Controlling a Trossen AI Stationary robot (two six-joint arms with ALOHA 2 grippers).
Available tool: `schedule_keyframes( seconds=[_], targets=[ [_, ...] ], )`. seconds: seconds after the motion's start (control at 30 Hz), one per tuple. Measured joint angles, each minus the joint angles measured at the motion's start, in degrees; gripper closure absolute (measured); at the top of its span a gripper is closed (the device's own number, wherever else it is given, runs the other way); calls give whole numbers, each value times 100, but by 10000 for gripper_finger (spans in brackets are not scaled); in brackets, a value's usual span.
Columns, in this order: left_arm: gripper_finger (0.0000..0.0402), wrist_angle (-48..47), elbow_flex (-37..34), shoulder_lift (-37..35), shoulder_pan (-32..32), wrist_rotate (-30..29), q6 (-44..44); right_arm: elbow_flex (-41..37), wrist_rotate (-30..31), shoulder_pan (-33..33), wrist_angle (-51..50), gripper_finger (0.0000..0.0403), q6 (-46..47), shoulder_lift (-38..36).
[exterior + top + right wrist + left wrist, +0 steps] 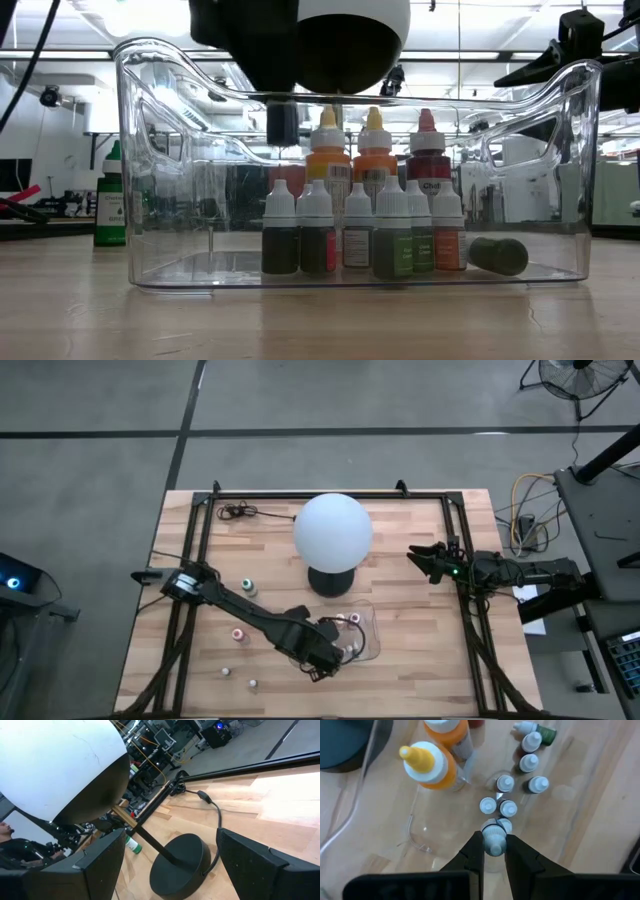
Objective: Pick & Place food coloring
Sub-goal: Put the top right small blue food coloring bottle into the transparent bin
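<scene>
A clear plastic tray (374, 632) stands on the table in front of the white globe lamp (333, 528). It holds several tiny white-capped food coloring bottles (345, 240) and taller orange and red ones (375, 150), all upright but one, which lies on its side (498, 256). My left gripper (493, 842) is over the tray (160, 200), shut on one small bottle (493, 837). Loose small bottles stand on the table left of the tray: a teal one (248, 587), a pink one (237, 632) and two pale ones (226, 671). My right gripper (425, 560) waits open and empty right of the lamp. My left gripper pinches a small bottle by its white cap (493, 831) between its two fingers (476, 851), which come from above and point down into the tray. The bottle stands upright in the hold, over the row of white-capped bottles (507, 809); its body is hidden below the cap.
The lamp's dark base (330, 582) and stem stand just behind the tray. A green bottle (110, 200) shows left of the tray in the low view. A black cable (240, 512) lies at the far left. Bare wood lies to the near left and the right.
</scene>
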Motion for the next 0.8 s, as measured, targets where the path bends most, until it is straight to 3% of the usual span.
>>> schedule_keyframes(
  seconds=[0.8],
  targets=[
    [370,121,-253,445,119,-24,-720,0,0,1,0,101,0,1]
  ],
)
